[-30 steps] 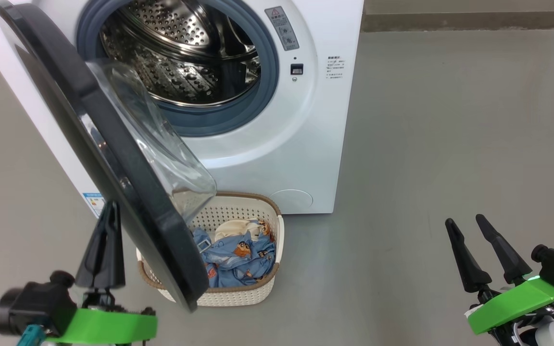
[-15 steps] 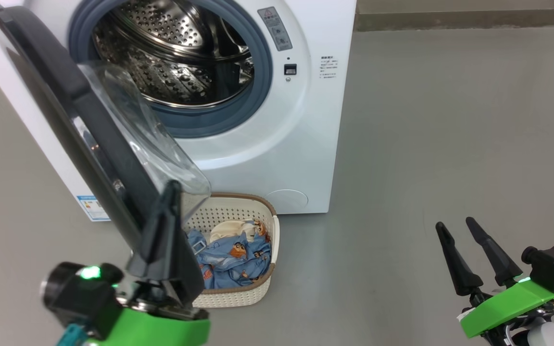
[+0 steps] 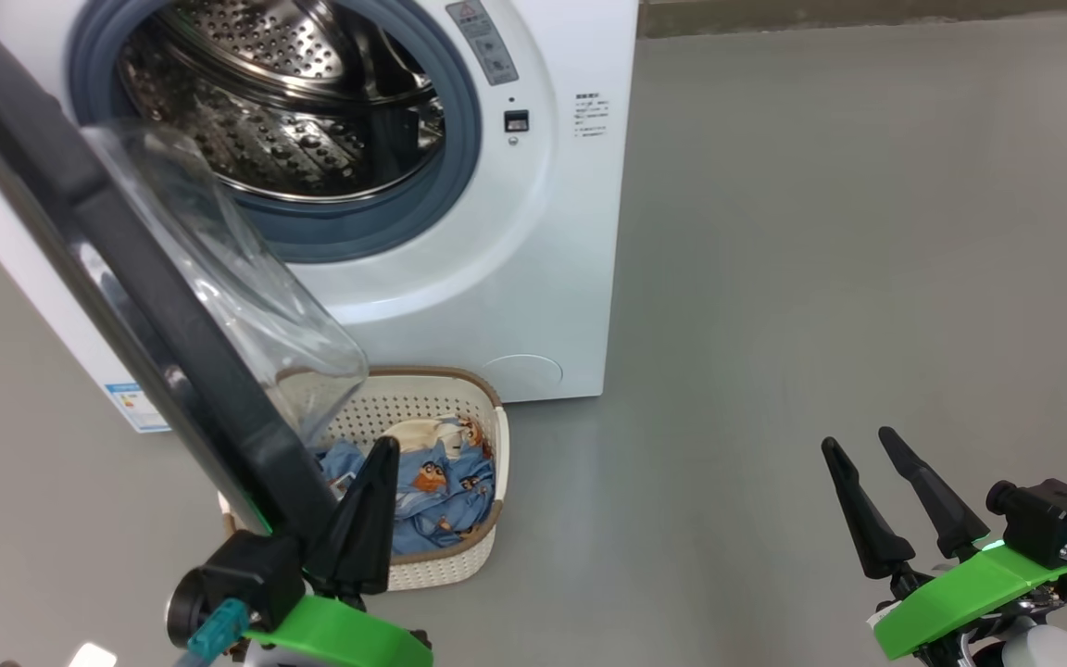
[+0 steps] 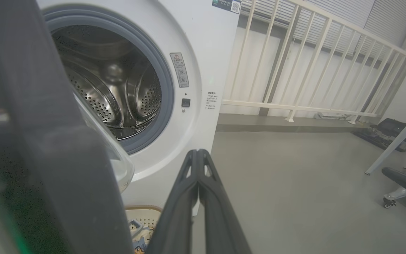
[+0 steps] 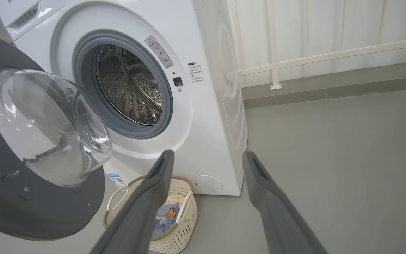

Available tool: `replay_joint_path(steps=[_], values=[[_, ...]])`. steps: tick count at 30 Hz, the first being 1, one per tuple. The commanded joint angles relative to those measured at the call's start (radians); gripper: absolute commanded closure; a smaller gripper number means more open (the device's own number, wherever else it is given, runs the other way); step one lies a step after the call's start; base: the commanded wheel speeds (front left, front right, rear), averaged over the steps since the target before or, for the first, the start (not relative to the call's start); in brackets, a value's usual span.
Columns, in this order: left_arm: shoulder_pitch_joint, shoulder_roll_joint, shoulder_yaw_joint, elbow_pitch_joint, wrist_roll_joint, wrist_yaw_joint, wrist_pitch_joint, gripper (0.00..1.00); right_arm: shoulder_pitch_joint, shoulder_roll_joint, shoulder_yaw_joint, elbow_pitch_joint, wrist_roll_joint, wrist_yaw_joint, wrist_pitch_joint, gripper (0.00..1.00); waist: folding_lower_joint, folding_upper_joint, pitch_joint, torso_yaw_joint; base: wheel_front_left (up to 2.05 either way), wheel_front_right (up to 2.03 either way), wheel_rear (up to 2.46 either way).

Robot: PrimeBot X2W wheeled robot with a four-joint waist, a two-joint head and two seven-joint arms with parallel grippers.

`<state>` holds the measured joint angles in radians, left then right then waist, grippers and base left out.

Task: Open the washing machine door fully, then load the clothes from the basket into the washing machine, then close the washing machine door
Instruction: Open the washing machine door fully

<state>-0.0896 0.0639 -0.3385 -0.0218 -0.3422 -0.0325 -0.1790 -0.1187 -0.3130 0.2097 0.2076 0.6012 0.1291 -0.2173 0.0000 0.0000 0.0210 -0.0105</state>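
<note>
The washing machine (image 3: 552, 278) stands with its drum exposed. Its door (image 3: 126, 296) hangs open toward me, and the clear glass bowl (image 5: 48, 123) bulges toward the drum. On the floor below, the basket (image 3: 441, 567) is partly under the door's lower edge and holds the light-blue and cream clothes (image 3: 441, 491). My left gripper (image 3: 383, 449) is shut and empty, just right of the door's lower edge and in front of the basket. Its closed tips (image 4: 197, 151) point at the machine's front. My right gripper (image 3: 856, 440) is open and empty, far right over bare floor (image 5: 207, 154).
Grey floor (image 3: 821, 232) stretches to the right of the machine. Behind it runs a white railing (image 4: 294, 70) above a low ledge. A black case (image 4: 393, 128) and a wheeled stand's foot (image 4: 400, 183) sit at the far right.
My left gripper has swung from the outer, left side of the door to its lower right edge, in front of the basket. The head camera has turned, shifting the scene left. The right gripper holds still.
</note>
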Motion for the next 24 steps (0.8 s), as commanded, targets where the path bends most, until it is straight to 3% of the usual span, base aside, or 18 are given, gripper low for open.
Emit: replay_joint_path(steps=[1, 14, 24], values=[[-0.056, 0.003, 0.039, 0.005, -0.010, -0.006, -0.012, 1.00, -0.025, -0.015, 0.019, -0.018, 0.006, 0.002, -0.010, 0.00, 0.0000, 0.0000, 0.004, -0.008, 0.00, 0.00, 0.00], [-0.096, 0.001, 0.065, 0.189, -0.049, -0.005, -0.055, 1.00, -0.036, -0.018, 0.029, -0.005, 0.014, 0.002, -0.017, 0.00, 0.0000, 0.0000, 0.017, -0.025, 0.00, 0.00, 0.00], [-0.085, 0.014, 0.098, 0.207, -0.053, 0.008, -0.072, 1.00, -0.034, -0.013, 0.022, 0.003, 0.015, 0.002, -0.024, 0.00, 0.0000, 0.0000, 0.016, 0.013, 0.00, 0.00, 0.00]])
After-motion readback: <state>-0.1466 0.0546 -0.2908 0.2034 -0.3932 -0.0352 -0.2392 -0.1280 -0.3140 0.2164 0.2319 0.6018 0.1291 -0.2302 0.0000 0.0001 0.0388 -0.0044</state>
